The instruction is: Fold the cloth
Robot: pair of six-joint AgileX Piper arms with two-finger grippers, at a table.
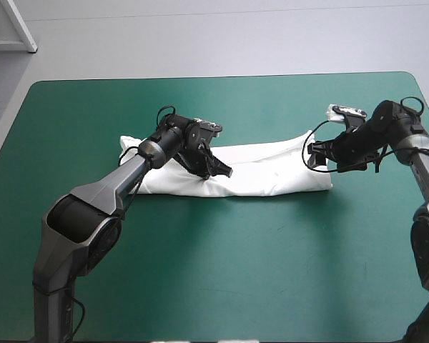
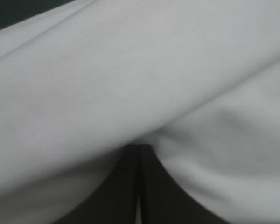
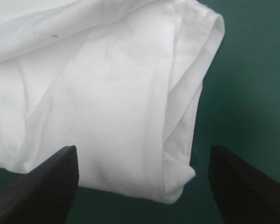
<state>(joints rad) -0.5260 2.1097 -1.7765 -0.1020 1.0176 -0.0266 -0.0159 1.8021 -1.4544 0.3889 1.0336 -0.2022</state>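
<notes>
1. The T-shirt, folded into a long white band, lies across the middle of the desk, with bare teal-green cover on every side.
2. The left claw pinches the T-shirt around mid-length, its fingers nearly together.
3. The right claw is spread, with the band's right-end corner between its fingers.

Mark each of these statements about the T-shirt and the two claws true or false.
1. The T-shirt lies in a crumpled heap. False: it is folded into a long band.
2. The right claw is open, the T-shirt's end ahead of it. True.
3. The left claw is wide open. False: its fingers meet, with white cloth all around them.
4. The T-shirt rests on the teal-green cover. True.
</notes>
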